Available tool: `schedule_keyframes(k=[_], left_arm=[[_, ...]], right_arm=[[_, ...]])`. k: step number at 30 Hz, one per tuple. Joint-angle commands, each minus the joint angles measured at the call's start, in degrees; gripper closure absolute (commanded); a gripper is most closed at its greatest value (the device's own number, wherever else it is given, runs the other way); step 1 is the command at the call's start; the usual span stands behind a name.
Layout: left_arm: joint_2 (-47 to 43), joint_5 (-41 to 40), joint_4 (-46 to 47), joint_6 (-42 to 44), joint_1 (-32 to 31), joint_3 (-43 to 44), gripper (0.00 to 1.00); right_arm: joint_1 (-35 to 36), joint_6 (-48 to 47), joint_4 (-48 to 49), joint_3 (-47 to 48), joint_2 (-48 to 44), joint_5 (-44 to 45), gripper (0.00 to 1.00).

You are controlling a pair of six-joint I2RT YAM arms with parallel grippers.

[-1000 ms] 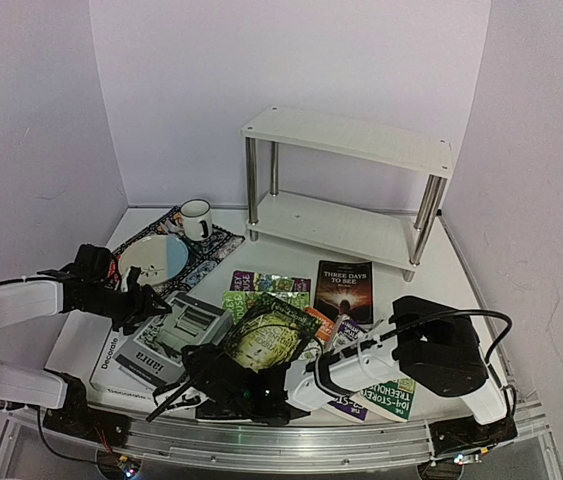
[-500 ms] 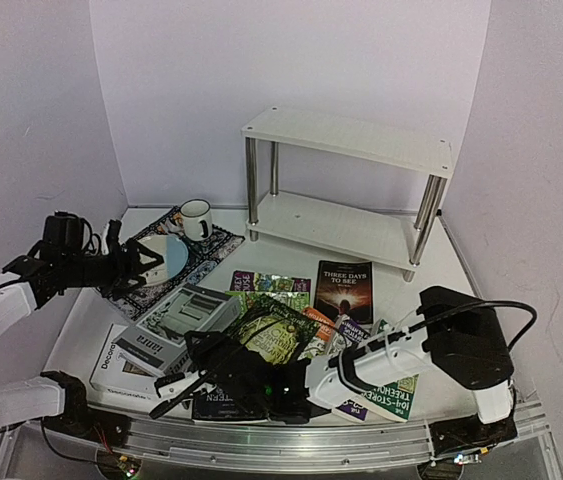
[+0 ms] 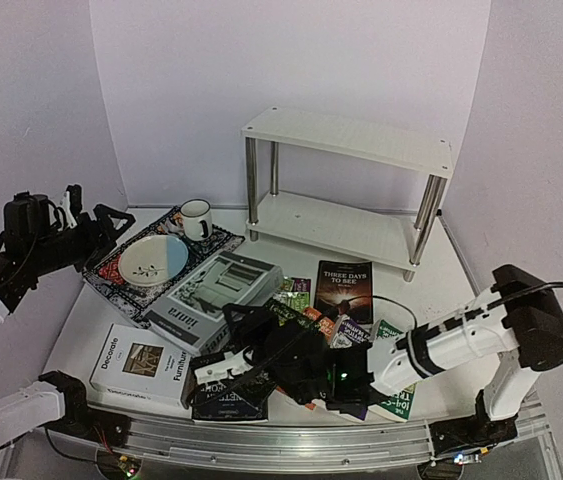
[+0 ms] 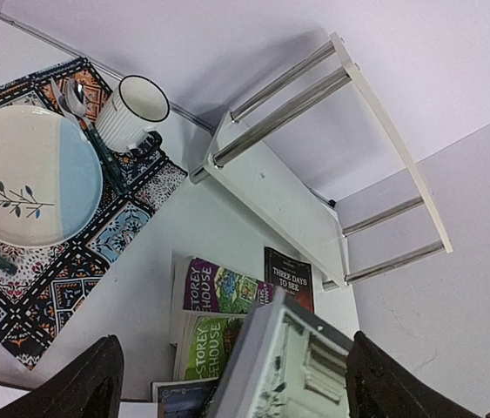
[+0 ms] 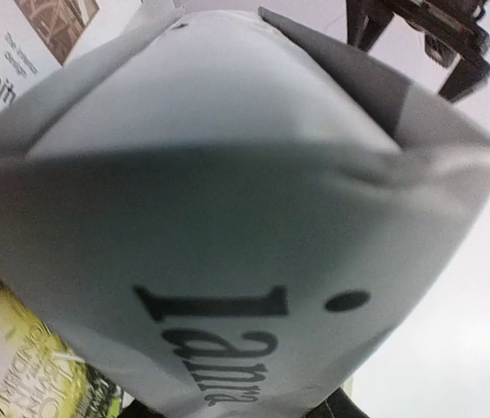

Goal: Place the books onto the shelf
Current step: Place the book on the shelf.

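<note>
1. Table (image 3: 431,260): white top, walls on three sides, bearing most of the items below.
2. Shelf (image 3: 346,135): white, two boards on four metal tube legs. It stood upright at the far right, near the back wall. All the books but the grey one lay on the table in front of it, none on either board.
3. Placemat (image 3: 111,278): dark and patterned, set at an angle at the far left.
4. Grey book (image 3: 216,290): large, with a lettered spine, tilted up at centre-left. Its far edge was just beside the placemat, and it filled the right wrist view.
5. White book (image 3: 141,362): large, flat at the near left, just beside the grey book's lower end.
6. Black book (image 3: 344,290): flat, title up, in front of the shelf's lower board.
7. Green book (image 3: 391,400): flat at the near right, partly under the right arm.
8. Purple book (image 4: 223,287): flat at mid-table, beside another green cover.
9. Dark book (image 3: 223,402): flat at the near edge, below the right gripper.
10. Plate (image 3: 153,260): cream and pale blue, on the placemat.
11. Mug (image 3: 197,218): white with a dark rim, upright on the placemat's far corner.
12. Right gripper (image 3: 223,362): extended across the pile to the grey book's lower side. Its jaws were hidden, but they held the book up off the table.
13. Left gripper (image 3: 96,228): raised at the far left beside the placemat, fingers (image 4: 70,387) spread wide, holding nothing, well apart from the grey book.
14. Spoon (image 4: 72,94): on the placemat, beside the mug.
</note>
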Motion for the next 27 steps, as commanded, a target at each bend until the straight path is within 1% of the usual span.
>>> schedule_keyframes(k=[1,3,5,12,15,20,27], left_arm=[[0.99,-1.91,-0.50,0.17,-0.12,2.23,0.11],[1.31,-1.93,-0.50,0.16,-0.11,2.23,0.11],[1.42,-2.02,-0.49,0.40,-0.08,2.26,0.10],[2.09,-1.50,-0.50,0.09,-0.11,0.99,0.11],[1.80,-1.88,-0.51,-0.25,-0.14,0.34,0.11],[1.47,-2.10,-0.45,-0.43,-0.14,-0.12,0.11],[2.36,-1.25,0.15,-0.60,-0.13,-1.13,0.10]], right_arm=[[-2.67,-0.49,4.96,-2.67,-10.75,5.11,0.61],[-3.49,1.83,4.31,-4.15,-13.84,5.13,0.60],[-4.29,6.60,1.46,-5.10,-16.94,4.83,0.59],[-9.44,29.33,-13.24,-6.28,-25.25,-0.53,0.60],[-12.55,37.59,-16.44,-6.21,-26.20,-2.46,0.60],[-17.39,47.54,-20.56,-5.10,-25.78,-4.13,0.61],[-22.80,60.19,-26.81,-1.67,-23.90,-5.06,0.67]])
